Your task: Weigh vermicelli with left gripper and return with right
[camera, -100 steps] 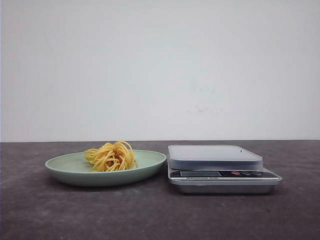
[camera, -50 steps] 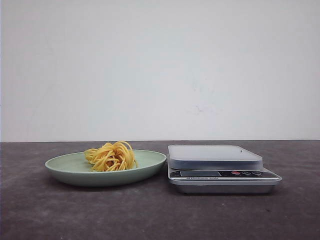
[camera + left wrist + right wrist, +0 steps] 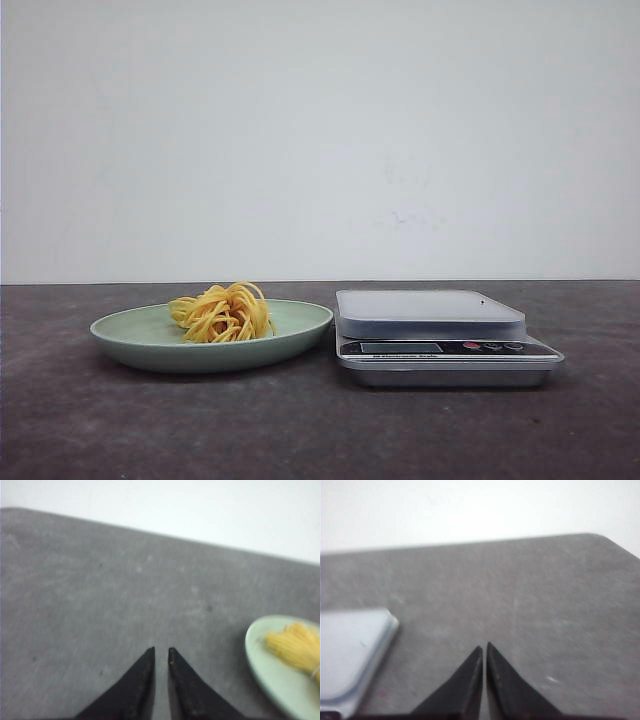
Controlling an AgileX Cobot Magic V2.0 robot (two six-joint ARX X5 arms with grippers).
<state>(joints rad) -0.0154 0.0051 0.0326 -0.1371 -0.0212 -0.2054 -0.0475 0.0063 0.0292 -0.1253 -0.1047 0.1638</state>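
On plate (image 3: 150,345), vermicelli (image 3: 224,313), scale (image 3: 440,340) just beside

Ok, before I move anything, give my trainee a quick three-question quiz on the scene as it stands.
1. True or false: the vermicelli already sits on the scale.
2. Multiple choice: in the front view, the pale green plate lies (A) left of the scale, (B) right of it, (C) on top of it.
3. Short answer: is either the left gripper or the right gripper holding anything?

Key
1. False: the vermicelli rests on the plate, and the weighing platform is bare.
2. A.
3. No. Both sets of fingertips are nearly together over bare table, with nothing between them.
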